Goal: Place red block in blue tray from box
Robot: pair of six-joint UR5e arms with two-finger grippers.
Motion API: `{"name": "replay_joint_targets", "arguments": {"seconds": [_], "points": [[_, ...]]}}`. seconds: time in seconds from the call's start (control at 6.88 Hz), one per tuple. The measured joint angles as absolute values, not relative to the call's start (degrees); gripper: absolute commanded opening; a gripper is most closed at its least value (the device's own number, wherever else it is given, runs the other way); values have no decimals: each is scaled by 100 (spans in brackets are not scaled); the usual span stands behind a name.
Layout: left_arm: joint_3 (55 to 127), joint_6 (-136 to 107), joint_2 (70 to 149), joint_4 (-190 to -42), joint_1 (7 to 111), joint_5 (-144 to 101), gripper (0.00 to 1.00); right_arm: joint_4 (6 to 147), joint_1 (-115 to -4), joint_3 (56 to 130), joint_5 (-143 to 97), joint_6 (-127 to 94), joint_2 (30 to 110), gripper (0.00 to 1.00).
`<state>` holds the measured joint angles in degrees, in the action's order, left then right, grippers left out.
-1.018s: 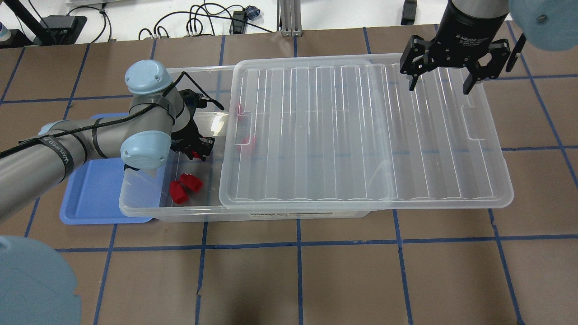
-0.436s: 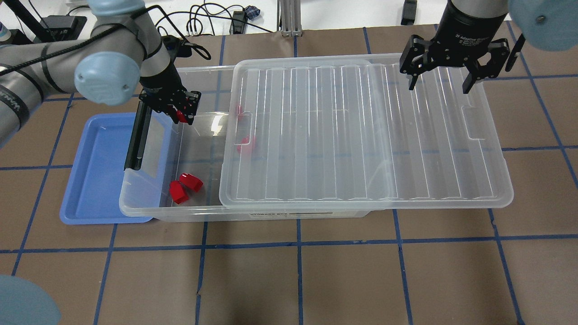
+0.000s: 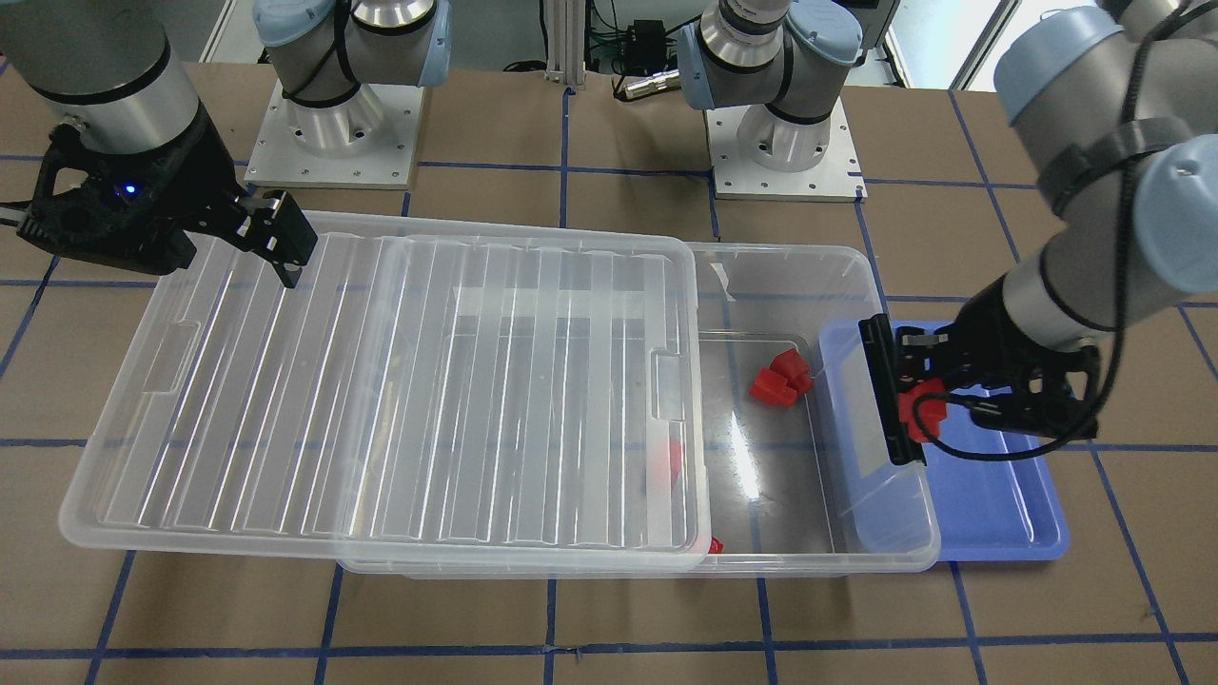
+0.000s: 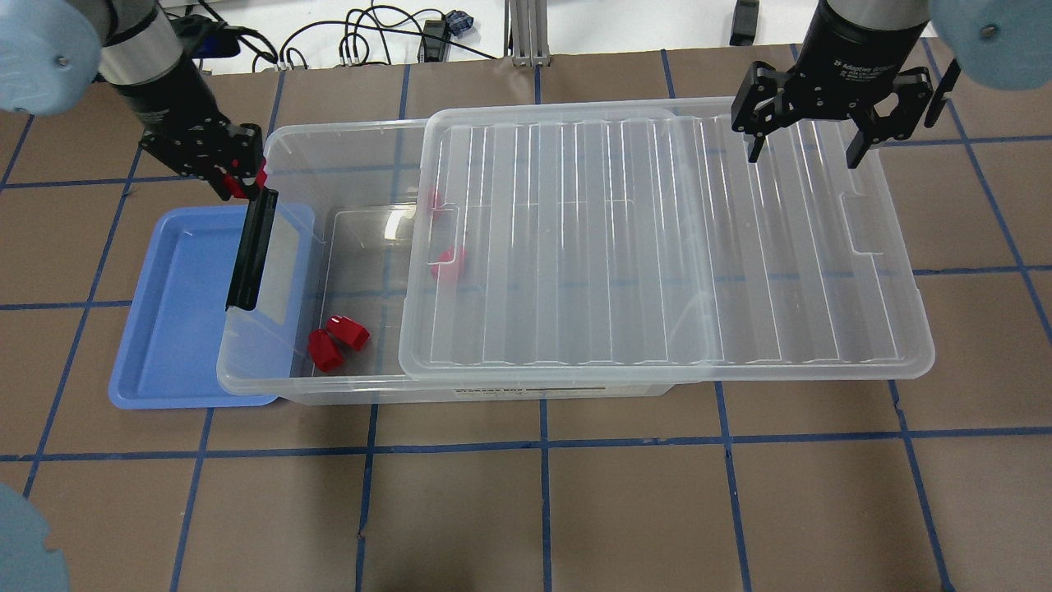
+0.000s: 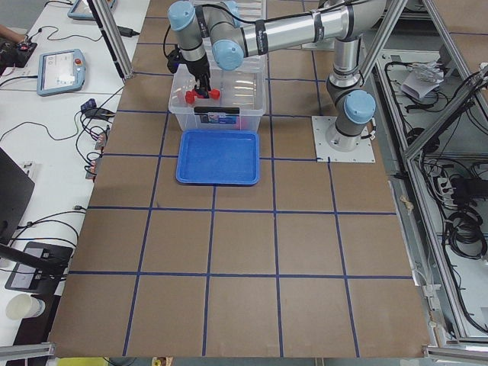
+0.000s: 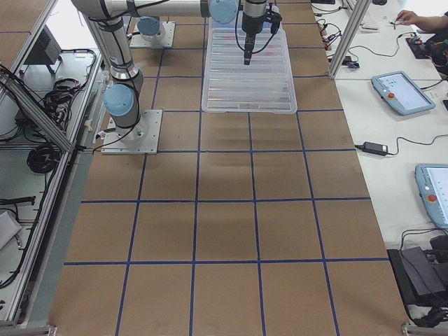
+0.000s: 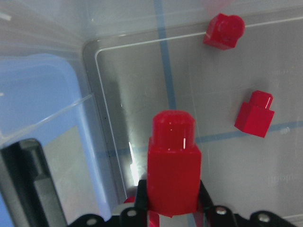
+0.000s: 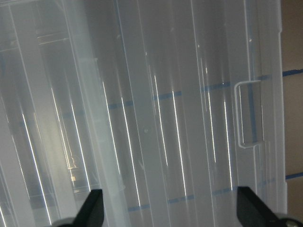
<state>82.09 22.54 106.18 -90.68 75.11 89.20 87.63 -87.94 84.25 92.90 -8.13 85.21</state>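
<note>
We show the left tool (image 4: 245,179) clamped on the red block (image 7: 173,165), stub pointing outward, above the left end of the box (image 4: 329,385), beside its black latch bar (image 4: 251,251) and at the edge of the blue tray (image 4: 164,345). The right tool (image 4: 804,156), jaws spread wide and empty, hangs over the lid (image 4: 657,247); four spare blocks (image 4: 337,341) lie in the box

The table (image 4: 625,510) is covered in brown sheets crossed by a grid of blue tape lines (image 4: 542,448). Just beyond its far edge, a tangle of black cables (image 4: 362,37) lies beside an aluminium post (image 4: 526,33). On the white bench off the table's left end lie a teach pendant (image 5: 62,71) and a white paper cup (image 5: 20,306); off the right end lie another pendant (image 6: 400,92) and a black power adapter (image 6: 374,148).
</note>
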Motion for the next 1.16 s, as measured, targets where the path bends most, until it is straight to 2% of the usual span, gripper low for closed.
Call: {"name": "replay_joint_targets", "arguments": {"seconds": [0.29,0.44,0.58,0.73,0.87,1.16], "points": [[8349,3552,10854,-8735,6733,8934,13,8748,-8283,8416,9678,-606,8509,100],[8710,3843,11032,-8042,6508,8950,24,8737,-7885,8427,9819,-323,8508,100],[9200,3948,11165,-7316,6350,8944,25,8760,-7501,8451,9877,157,8492,100],[9671,3977,11272,-6597,6235,8945,79,8780,-7097,8479,9897,832,8437,100],[9970,3980,11341,-6176,6183,8938,100,8789,-6720,8506,10006,1386,8344,100],[10045,3975,11328,-5987,6174,8939,100,8923,-6276,8820,10348,1788,8222,100]]}}
